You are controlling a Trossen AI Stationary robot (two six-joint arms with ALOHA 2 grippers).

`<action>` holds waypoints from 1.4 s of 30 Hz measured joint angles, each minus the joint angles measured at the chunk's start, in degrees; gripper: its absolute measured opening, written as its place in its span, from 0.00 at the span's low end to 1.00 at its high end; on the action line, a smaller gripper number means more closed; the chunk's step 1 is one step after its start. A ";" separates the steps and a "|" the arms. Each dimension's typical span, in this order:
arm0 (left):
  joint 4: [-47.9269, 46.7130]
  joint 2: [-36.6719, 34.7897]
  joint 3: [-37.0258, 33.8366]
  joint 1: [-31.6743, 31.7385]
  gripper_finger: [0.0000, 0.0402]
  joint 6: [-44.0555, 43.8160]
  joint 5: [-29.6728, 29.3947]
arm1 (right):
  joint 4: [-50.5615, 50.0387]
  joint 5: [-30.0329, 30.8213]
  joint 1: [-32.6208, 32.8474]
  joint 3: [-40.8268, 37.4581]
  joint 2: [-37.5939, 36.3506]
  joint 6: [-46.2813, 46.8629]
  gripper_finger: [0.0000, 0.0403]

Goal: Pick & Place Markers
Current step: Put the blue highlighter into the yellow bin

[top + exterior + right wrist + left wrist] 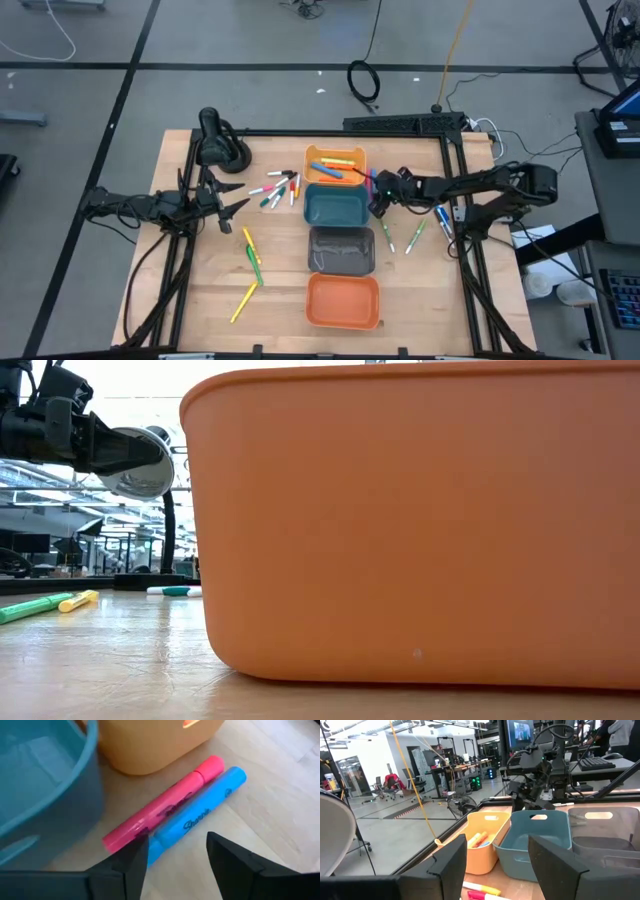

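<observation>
My right gripper (380,203) is open and hangs beside the teal bin's right wall. In its wrist view its fingers (177,857) stand on either side of the near end of a blue marker (200,815). That marker lies flat against a pink marker (165,805). My left gripper (240,205) is open and waits near the table's left side, close to a cluster of markers (280,188). More markers lie loose: yellow and green ones (250,255), a yellow one (243,300), and green ones (400,238). Some lie inside the light orange bin (310,165).
Four bins stand in a row down the table's middle: light orange, teal (335,207), grey (340,250) and orange (343,300). The orange bin (420,520) fills the low view. A black stand (218,145) sits at the far left corner. Bare wood lies at the near left and near right.
</observation>
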 joint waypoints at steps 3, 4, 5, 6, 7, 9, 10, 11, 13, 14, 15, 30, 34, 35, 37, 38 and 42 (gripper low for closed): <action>0.02 0.00 0.00 -0.02 0.53 0.01 0.00 | 1.10 0.43 -0.12 0.00 1.50 0.55 0.50; 0.00 0.00 0.00 0.00 0.53 0.01 0.00 | 0.98 0.64 -0.24 0.00 1.88 0.71 0.50; 0.00 0.00 0.00 -0.02 0.53 0.02 0.00 | 0.92 0.84 -0.42 0.00 2.29 0.89 0.51; 0.00 0.00 0.00 -0.01 0.53 0.00 0.00 | 0.81 0.91 -0.59 0.00 2.64 0.96 0.51; 0.00 0.00 0.00 -0.01 0.53 0.02 0.00 | 0.23 0.92 -0.85 0.00 2.74 1.08 0.51; 0.00 0.00 0.00 0.00 0.53 0.02 0.00 | -0.65 0.95 -1.18 -0.02 2.72 2.28 0.51; 0.00 0.02 0.00 -0.01 0.53 0.02 0.00 | -0.61 0.95 -1.26 0.00 2.72 2.64 0.51; 0.00 0.00 0.00 -0.02 0.53 0.02 0.00 | -0.88 0.92 -1.34 0.00 2.72 2.73 0.50; -0.01 0.02 0.00 0.00 0.53 0.02 0.00 | -1.92 0.81 -1.59 0.00 2.66 2.62 0.49; -0.01 0.00 0.00 0.00 0.53 0.00 0.00 | -2.45 0.73 -1.63 0.00 2.66 2.59 0.49; -0.02 0.00 0.00 -0.02 0.53 0.01 0.00 | -3.11 0.77 -1.66 0.00 2.63 2.55 0.48; 0.00 0.00 0.00 0.00 0.53 0.02 0.00 | -1.33 1.53 -1.69 -6.46 2.48 6.96 0.21; 0.00 0.00 0.00 -0.01 0.53 0.02 0.00 | -1.66 2.52 -1.63 -6.73 2.48 7.06 0.13; 0.00 0.00 0.00 -0.02 0.53 0.02 0.00 | -1.66 2.48 -1.63 -6.73 2.37 7.06 0.12; 0.00 0.00 0.00 0.00 0.53 0.02 0.00 | -1.52 2.52 -1.63 -6.73 2.26 7.06 0.12; 0.00 0.00 0.00 -0.01 0.53 0.02 0.00 | -1.41 2.52 -1.63 -6.73 2.25 7.07 0.12; 0.00 0.00 0.00 0.00 0.53 0.02 0.00 | -1.24 4.00 -1.63 -6.75 0.71 10.11 0.15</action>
